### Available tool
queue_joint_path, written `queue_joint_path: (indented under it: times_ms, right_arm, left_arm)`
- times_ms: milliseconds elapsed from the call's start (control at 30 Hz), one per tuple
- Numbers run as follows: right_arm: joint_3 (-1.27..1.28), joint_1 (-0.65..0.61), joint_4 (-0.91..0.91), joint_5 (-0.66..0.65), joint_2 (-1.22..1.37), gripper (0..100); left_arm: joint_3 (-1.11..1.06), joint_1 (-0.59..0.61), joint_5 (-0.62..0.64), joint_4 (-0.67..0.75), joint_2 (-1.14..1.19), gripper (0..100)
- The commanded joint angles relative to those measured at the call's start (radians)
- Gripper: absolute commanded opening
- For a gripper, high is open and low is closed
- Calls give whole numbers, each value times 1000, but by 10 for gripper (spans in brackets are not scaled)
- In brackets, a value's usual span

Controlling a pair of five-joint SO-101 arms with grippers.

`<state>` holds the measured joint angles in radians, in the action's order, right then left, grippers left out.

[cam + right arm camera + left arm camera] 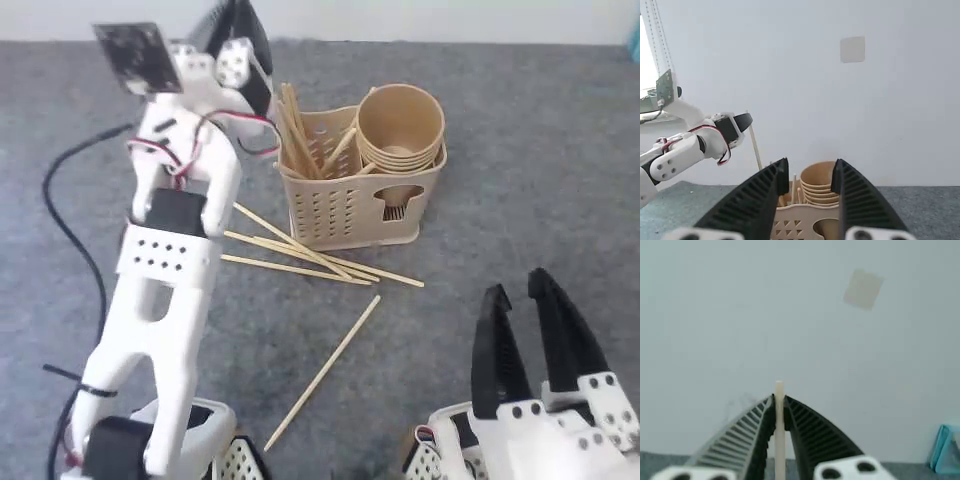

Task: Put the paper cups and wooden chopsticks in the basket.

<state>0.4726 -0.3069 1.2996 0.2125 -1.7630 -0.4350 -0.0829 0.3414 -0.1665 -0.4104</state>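
Left gripper [779, 399], clenched on a chopstick [779, 440], far-left of the basket [330, 215]: centre it over the basket's chopstick side before you release. Right gripper [518, 283] is in the air, part open, near right.

1 basket [330, 215] with 1 nested stack of cups [400, 120] in it, about 5 rims, exact count unclear. Chopsticks: roughly 5 or 6 standing in the basket [298, 130], a fan [290, 269] of 3 or 4 on the table at the basket's 7 o'clock, 1 loose stick [325, 369] at its 6 o'clock, and 1 held stick [779, 440] pinched in the left gripper [779, 399]. 2 grippers total, counting the right gripper [811, 162].
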Motion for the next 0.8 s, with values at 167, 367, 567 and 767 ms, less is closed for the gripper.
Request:
queue_joint_path:
  times_ms: [167,367,567,767]
  right_arm:
    - [153,-12,58,-5,19,145]
    - [482,-12,-12,51,21,144]
    - [592,-42,-85,60,174,144]
    - [571,-97,-177,216,567,144]
  left_arm:
    - [-249,-15,-80,40,-292,343]
    - [-289,-12,-81,-149,-512,271]
    - [-116,40,-77,-601,-652,239]
    - [2,160,-75,-968,-629,239]
